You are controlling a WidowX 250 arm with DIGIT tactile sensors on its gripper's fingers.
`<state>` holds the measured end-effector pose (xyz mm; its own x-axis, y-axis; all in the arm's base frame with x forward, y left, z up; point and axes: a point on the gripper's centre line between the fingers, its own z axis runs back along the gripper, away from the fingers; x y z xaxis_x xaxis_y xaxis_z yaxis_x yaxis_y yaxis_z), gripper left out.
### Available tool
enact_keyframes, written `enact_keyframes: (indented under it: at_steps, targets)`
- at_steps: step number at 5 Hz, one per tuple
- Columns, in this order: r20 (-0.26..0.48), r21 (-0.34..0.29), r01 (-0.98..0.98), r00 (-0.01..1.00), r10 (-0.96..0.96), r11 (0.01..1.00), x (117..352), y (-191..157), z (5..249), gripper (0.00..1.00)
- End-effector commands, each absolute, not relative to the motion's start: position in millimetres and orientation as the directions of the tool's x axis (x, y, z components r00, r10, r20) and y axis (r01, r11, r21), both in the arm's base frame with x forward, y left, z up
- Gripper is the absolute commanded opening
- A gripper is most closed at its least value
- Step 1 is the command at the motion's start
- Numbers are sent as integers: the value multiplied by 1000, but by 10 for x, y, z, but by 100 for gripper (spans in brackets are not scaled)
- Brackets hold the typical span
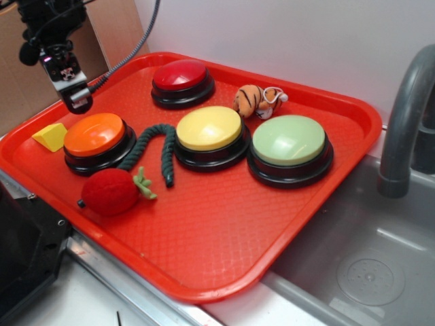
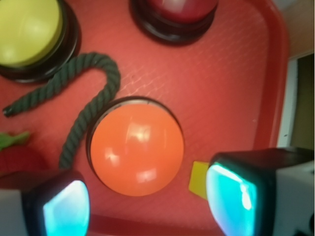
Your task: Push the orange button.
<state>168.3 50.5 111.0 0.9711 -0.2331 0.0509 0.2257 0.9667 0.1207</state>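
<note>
The orange button (image 1: 94,134) has a smooth orange dome on a black round base and sits at the left of the red tray (image 1: 224,224). In the wrist view the orange button (image 2: 136,148) lies just ahead of my fingers. My gripper (image 1: 77,100) hangs above and slightly behind the button, not touching it. In the wrist view my gripper (image 2: 147,206) is open and empty, with its two cyan-lit pads (image 2: 230,199) wide apart either side of the button's near edge.
A yellow wedge (image 1: 49,136) lies left of the orange button. A dark green rope (image 1: 155,146), a red plush strawberry (image 1: 111,191), yellow (image 1: 209,129), red (image 1: 181,76) and pale green (image 1: 289,141) buttons and a striped plush tiger (image 1: 258,100) share the tray. A sink (image 1: 380,265) and faucet (image 1: 408,115) are at right.
</note>
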Motion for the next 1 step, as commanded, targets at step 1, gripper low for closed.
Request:
enact_keyframes:
  at_steps: [1]
  targets:
    - [102, 148, 205, 970, -222, 967, 1793, 504, 1367, 100]
